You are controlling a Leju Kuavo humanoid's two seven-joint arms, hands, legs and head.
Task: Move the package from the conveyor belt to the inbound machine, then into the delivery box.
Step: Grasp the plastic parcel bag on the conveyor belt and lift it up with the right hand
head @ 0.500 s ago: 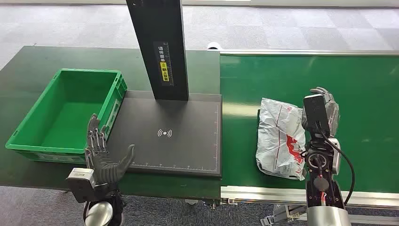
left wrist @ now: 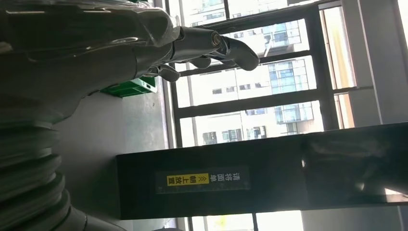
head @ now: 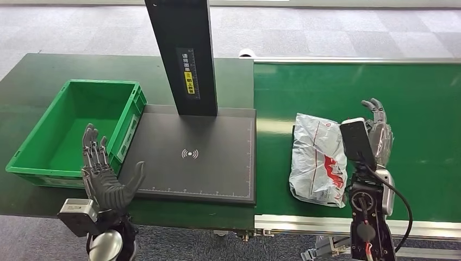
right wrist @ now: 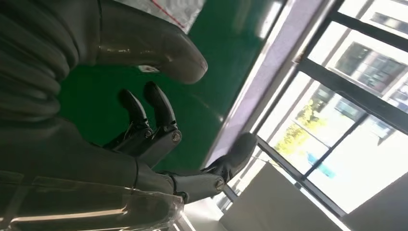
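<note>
the package (head: 317,163), a crinkled, soft, likely light and slippery poly bag, lay near the belt's (head: 424,98) front edge beside the open right hand (head: 378,133), best gripped across its bunched middle.

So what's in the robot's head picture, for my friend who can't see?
A crumpled white package lies on a green conveyor belt, the robot's open right hand just beside it. Left of it sit a black scanner pad and an empty green box.

The left hand (head: 103,176) rises at the lower left of the frame, fingers (head: 92,149) spread and empty. The right hand (head: 378,133) sits at right, fingers apart, holding nothing.
</note>
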